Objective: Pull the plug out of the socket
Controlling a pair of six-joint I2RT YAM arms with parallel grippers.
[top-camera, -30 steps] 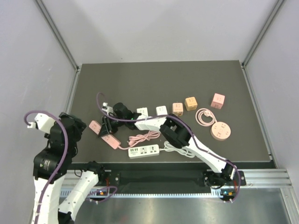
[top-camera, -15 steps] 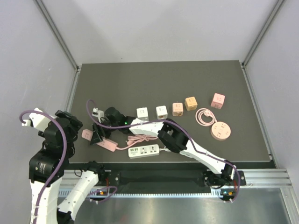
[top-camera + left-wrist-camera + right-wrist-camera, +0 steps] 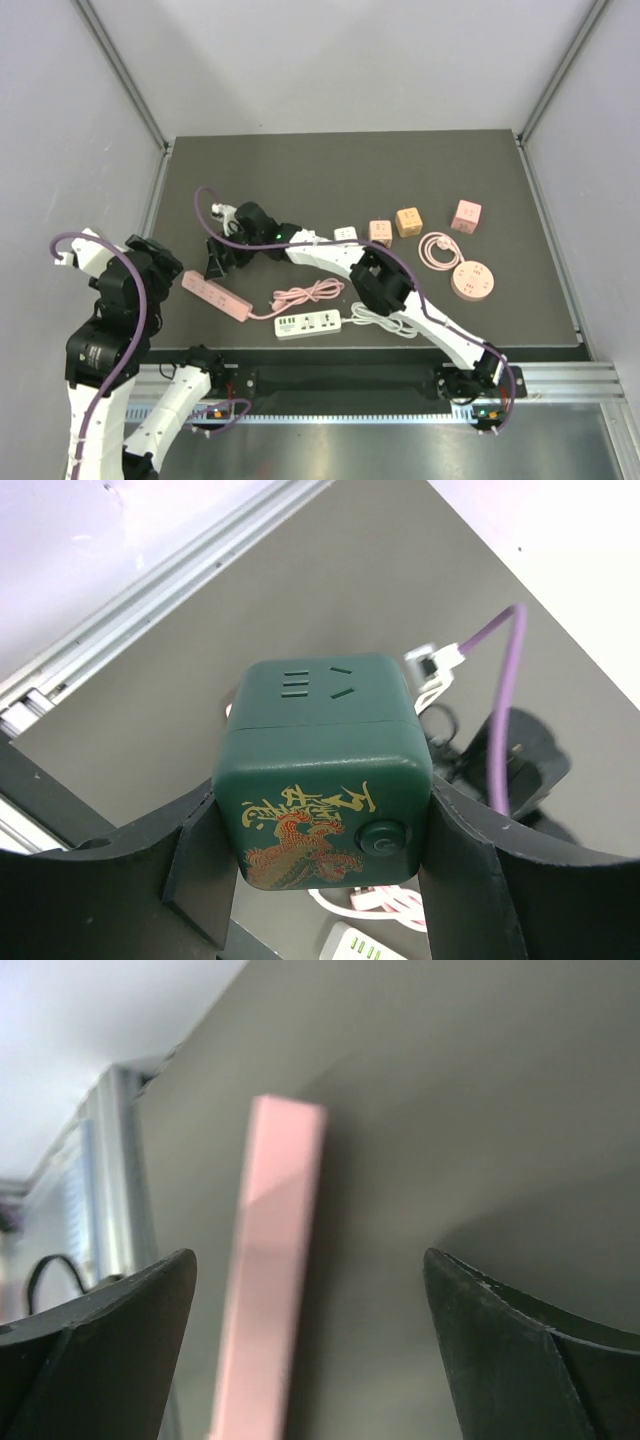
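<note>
- Your right gripper, its jaws spread, hangs close to the pink power strip, which lies slantwise near the table's left edge.
- Your left gripper pinches the green cube socket.

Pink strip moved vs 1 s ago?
Yes. The pink strip shifted slightly left, away from the white strip, and now lies flat, clear of the open right claw.
</note>
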